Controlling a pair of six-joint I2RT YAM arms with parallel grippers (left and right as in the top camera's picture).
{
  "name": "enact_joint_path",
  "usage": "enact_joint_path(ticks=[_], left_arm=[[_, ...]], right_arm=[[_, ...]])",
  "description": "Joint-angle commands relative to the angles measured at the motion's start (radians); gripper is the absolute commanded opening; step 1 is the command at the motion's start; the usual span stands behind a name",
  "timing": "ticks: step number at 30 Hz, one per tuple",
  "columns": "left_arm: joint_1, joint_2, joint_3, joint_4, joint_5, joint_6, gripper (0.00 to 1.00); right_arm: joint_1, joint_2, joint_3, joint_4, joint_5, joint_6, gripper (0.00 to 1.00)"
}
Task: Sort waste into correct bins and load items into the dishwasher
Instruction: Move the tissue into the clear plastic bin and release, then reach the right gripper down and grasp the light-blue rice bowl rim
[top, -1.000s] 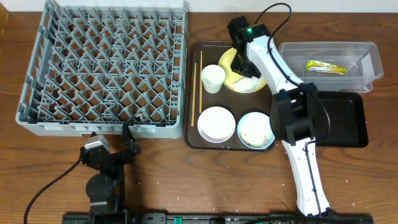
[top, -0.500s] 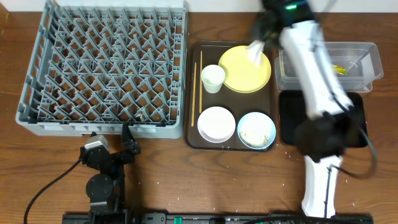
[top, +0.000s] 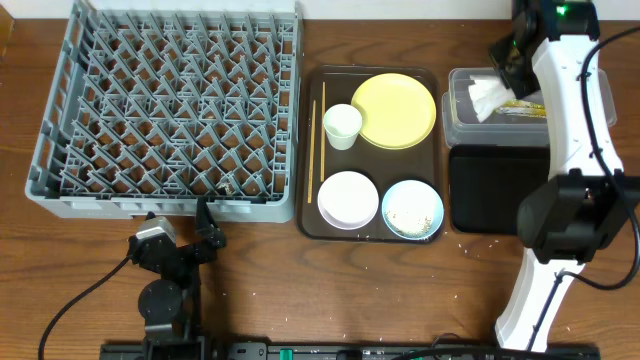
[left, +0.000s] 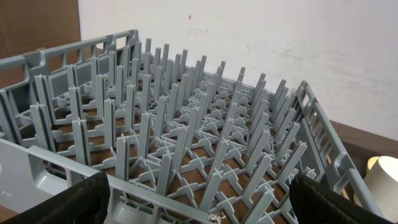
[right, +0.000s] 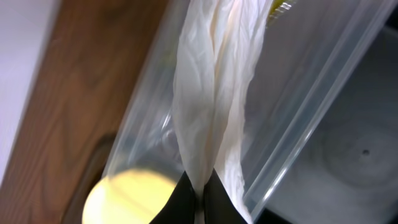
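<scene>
My right gripper (top: 507, 62) is shut on the crumpled white napkin (top: 488, 97) and holds it over the clear tub (top: 460, 120); the right wrist view shows the napkin (right: 214, 106) hanging from the fingers (right: 200, 202) above the tub (right: 311, 124). The green-and-yellow wrapper (top: 528, 107) lies in the tub. The black tray (top: 495, 190) sits in front of it. The yellow plate (top: 395, 110), white cup (top: 342, 126), white bowl (top: 348, 198), light blue bowl with rice (top: 412, 210) and chopsticks (top: 316, 140) rest on the brown tray (top: 315, 225). My left gripper (top: 205, 232) is open before the grey rack (top: 165, 110).
The rack (left: 186, 143) fills the left wrist view, between my left fingers (left: 199, 208). The cup's rim (left: 382, 177) shows at its right edge. The right arm's white links (top: 570, 120) cross over the tub and black tray. Rice grains are scattered in the light blue bowl.
My right arm has swung from the yellow plate to the right, carrying the napkin off the plate and over the clear tub. The left arm has not moved.
</scene>
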Motion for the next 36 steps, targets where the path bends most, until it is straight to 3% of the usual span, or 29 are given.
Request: enact_joint_path(ticks=[1,2,3,4,7,8,10,14,16,18,28,36], left_arm=[[0.004,-0.006,-0.024,-0.030,-0.008,0.013,0.93],[0.004,-0.006,-0.024,-0.030,-0.008,0.013,0.93],[0.004,-0.006,-0.024,-0.030,-0.008,0.013,0.93],[0.004,-0.006,-0.024,-0.030,-0.008,0.013,0.93],[0.004,-0.006,-0.024,-0.030,-0.008,0.013,0.93],[0.004,-0.006,-0.024,-0.030,-0.008,0.013,0.93],[0.004,-0.006,-0.024,-0.030,-0.008,0.013,0.93],[0.004,-0.006,-0.024,-0.030,-0.008,0.013,0.93],[0.004,-0.006,-0.024,-0.030,-0.008,0.013,0.93],[0.004,-0.006,-0.024,-0.030,-0.008,0.013,0.93],[0.004,-0.006,-0.024,-0.030,-0.008,0.013,0.93],[0.004,-0.006,-0.024,-0.030,-0.008,0.013,0.93]], right_arm=[[-0.023,0.005,-0.091,0.070,0.023,0.161,0.01],[-0.028,0.005,-0.115,0.098,0.023,0.160,0.02],[-0.035,0.005,-0.143,0.129,0.023,0.159,0.08],[-0.039,0.005,-0.156,0.148,0.023,0.145,0.29],[-0.046,0.002,-0.156,0.184,0.018,0.025,0.73],[-0.048,-0.007,-0.150,0.212,0.015,-0.076,0.87],[-0.048,-0.026,-0.131,0.241,0.015,-0.222,0.99],[-0.047,-0.085,-0.080,0.242,-0.092,-0.547,0.98],[-0.042,-0.135,-0.076,0.227,-0.256,-0.724,0.96],[-0.029,-0.179,-0.076,0.179,-0.394,-0.808,0.97],[0.182,-0.241,-0.101,-0.222,-0.460,-1.023,0.88],[0.382,-0.241,-0.241,-0.302,-0.299,-1.075,0.73]])
